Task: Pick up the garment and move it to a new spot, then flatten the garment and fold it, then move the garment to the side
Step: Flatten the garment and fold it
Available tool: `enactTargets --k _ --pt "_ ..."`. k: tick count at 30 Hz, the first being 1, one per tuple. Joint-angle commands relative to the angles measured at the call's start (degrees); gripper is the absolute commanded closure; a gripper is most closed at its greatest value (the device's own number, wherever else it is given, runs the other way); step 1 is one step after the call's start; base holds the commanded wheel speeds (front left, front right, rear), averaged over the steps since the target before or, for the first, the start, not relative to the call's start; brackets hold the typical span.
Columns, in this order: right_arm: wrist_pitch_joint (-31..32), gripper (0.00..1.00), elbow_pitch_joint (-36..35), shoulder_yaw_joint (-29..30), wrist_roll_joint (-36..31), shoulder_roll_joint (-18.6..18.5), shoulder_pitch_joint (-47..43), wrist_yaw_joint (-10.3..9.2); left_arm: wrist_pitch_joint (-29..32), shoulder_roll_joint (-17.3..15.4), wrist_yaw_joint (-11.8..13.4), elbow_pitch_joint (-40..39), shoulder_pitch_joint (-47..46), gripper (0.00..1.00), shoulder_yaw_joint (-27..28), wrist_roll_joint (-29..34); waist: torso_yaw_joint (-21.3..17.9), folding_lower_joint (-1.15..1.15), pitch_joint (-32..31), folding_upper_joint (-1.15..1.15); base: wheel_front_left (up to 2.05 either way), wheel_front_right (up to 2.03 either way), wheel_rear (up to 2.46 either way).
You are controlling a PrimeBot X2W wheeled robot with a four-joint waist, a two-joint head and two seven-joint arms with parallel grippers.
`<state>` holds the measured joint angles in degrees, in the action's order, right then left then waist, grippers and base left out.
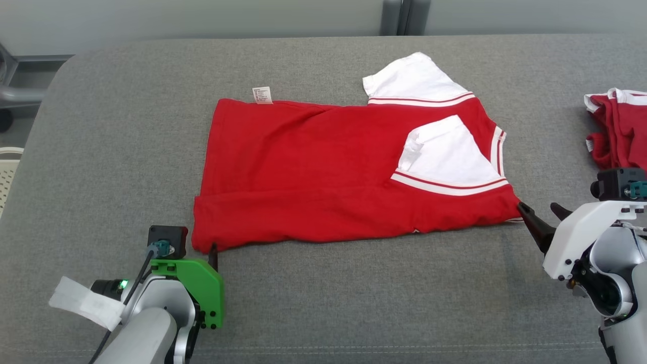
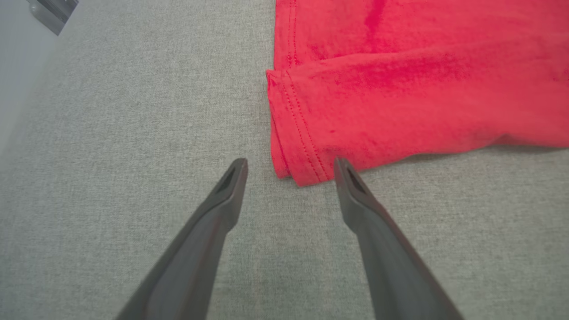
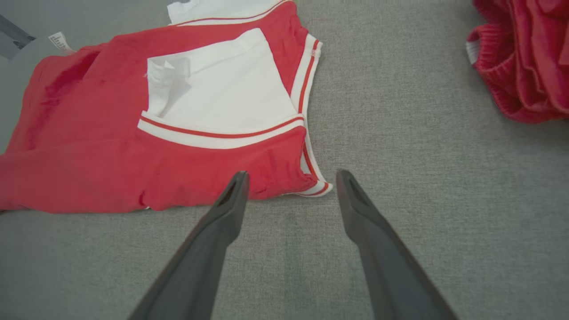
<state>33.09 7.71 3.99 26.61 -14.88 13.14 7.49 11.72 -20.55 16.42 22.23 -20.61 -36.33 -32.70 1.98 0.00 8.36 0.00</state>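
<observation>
**Both claws open at folded garment [image 1: 323, 172]**

I see the red-and-white garment lying partly folded mid-surface [image 1: 354, 303], with one white sleeve laid over the red body. My left claw [image 2: 290, 163] is spread wide with the hem corner between its tips, gripping nothing. My right claw [image 3: 291, 175] is spread too, at the collar-end corner, empty. A red bundle [image 1: 614, 126] sits far right, well apart.

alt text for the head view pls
A red T-shirt with white sleeves lies partly folded on a grey fabric surface. The left tool and right tool sit at its near corners; another red garment lies at right.
</observation>
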Motion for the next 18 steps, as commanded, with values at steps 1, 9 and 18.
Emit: enactTargets --k 1,9,18 --pt "-0.72 0.00 0.07 0.38 -0.90 0.45 -0.15 -0.01 -0.23 -0.02 0.08 0.32 0.19 0.00 -0.03 -0.25 -0.25 0.00 0.10 0.00 0.00 0.00 0.00" --pt "-1.54 0.00 3.50 0.44 -4.05 3.05 3.16 -0.01 0.45 0.76 -0.71 2.28 -2.08 0.00 -0.28 -0.81 -0.42 0.00 0.60 0.00 0.00 0.00 0.00" --pt "2.82 0.00 6.83 0.76 -7.12 3.55 7.14 -0.01 5.15 2.01 -1.51 4.01 -4.98 0.00 0.04 -3.28 -0.23 0.00 1.13 0.00 0.00 0.00 0.00"
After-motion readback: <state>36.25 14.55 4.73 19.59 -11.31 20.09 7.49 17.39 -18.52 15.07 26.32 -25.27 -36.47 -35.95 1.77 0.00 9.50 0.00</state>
